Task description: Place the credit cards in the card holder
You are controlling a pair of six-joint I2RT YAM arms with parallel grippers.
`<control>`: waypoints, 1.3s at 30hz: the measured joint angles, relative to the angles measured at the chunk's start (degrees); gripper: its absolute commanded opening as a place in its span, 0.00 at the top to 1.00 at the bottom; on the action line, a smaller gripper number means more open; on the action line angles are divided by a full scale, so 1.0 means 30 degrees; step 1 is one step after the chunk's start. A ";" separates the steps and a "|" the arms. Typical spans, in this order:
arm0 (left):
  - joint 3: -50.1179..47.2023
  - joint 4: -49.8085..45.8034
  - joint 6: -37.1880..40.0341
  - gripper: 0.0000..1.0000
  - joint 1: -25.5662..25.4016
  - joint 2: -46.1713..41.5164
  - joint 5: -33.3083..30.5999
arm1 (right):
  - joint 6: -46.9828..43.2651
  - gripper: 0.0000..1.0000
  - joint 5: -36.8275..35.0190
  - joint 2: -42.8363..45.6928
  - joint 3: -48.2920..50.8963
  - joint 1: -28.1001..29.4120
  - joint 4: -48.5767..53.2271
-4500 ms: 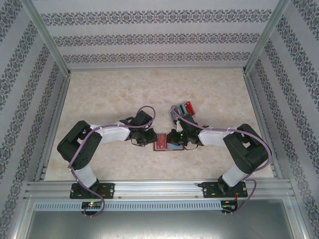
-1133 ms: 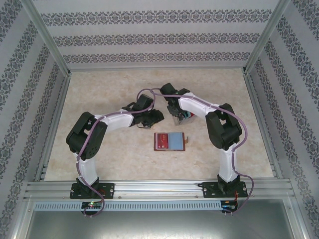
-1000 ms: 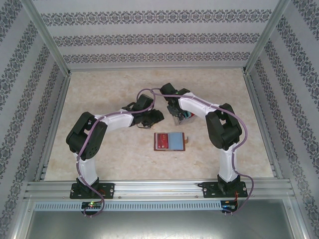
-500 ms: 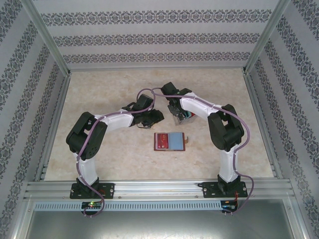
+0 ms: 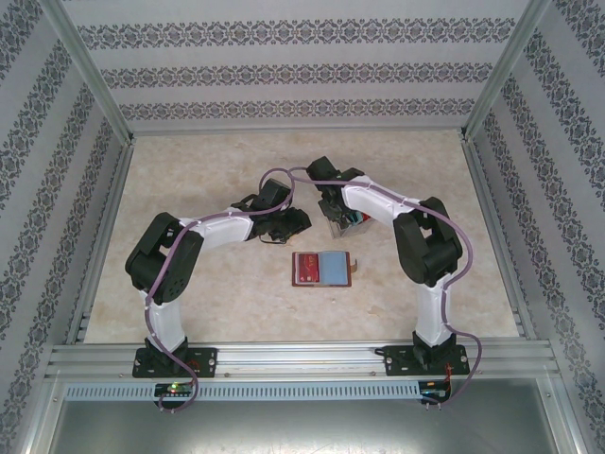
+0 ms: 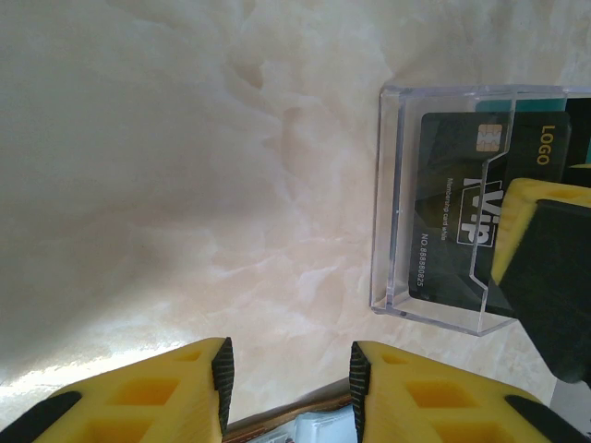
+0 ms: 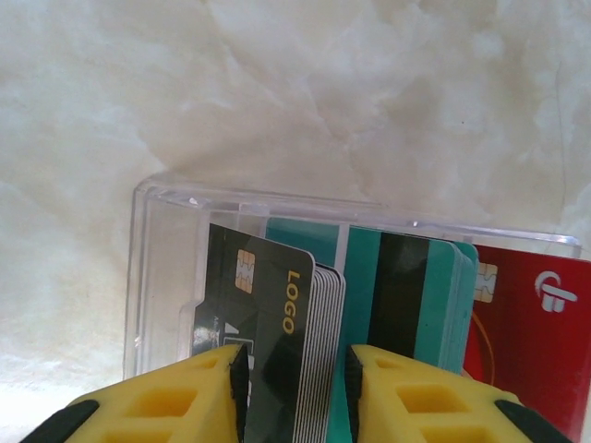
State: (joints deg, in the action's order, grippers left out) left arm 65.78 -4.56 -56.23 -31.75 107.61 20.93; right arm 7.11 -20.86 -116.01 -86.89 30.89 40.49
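The card holder (image 5: 323,270) lies open on the table with a red card (image 5: 305,270) in its left half and an empty light blue pocket in its right. The other credit cards stand in a clear tray (image 7: 277,198): a dark grey stack (image 7: 268,305), a teal stack (image 7: 406,295) and a red card (image 7: 536,323). My right gripper (image 7: 295,369) is open, its jaws straddling the dark grey stack. My left gripper (image 6: 288,369) hovers open and empty just left of the tray (image 6: 434,305), with the card holder's brown edge (image 6: 277,426) below it.
Metal frame posts and patterned walls ring the marble table (image 5: 208,170). The right gripper's yellow finger (image 6: 545,268) stands in front of the tray in the left wrist view. Both arms meet over the middle of the table, behind the card holder.
Since the earliest frame both grippers have left the card holder, the right one moving back to the tray. Over the last second the right jaws narrowed, then widened again; the arms barely moved.
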 measured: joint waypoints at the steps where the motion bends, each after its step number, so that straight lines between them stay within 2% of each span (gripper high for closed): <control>1: 0.0000 0.0000 -0.0007 0.59 0.0000 0.0000 0.0000 | 0.0000 0.64 -0.0087 -0.0175 0.0000 0.0007 0.0000; 10: 0.0000 -0.0007 -0.0131 0.59 0.0000 0.0000 0.0000 | -0.0007 0.64 -0.1384 -0.0350 -0.0138 0.0262 -0.0007; 15: 0.0000 -0.0007 -0.0146 0.59 0.0000 0.0000 0.0000 | -0.0051 0.71 -0.2251 -0.0306 -0.0058 0.0291 -0.0146; 26: 0.0000 0.0000 -0.0153 0.59 0.0000 0.0000 0.0000 | -0.0160 0.78 -0.2259 0.0255 0.0255 0.0248 -0.0328; 31: 0.0000 0.0000 -0.0146 0.59 0.0000 0.0000 0.0007 | -0.0160 0.85 -0.2259 0.0408 0.0437 0.0248 -0.0401; 39: 0.0000 0.0007 -0.0153 0.59 0.0000 0.0000 0.0000 | -0.0153 0.87 -0.2237 0.1122 0.0532 0.0248 -0.0393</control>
State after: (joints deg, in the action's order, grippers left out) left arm 65.78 -4.54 -56.69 -31.75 107.61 20.93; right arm 6.66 -27.57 -112.64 -85.30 31.64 39.31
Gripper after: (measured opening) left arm 0.406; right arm 0.128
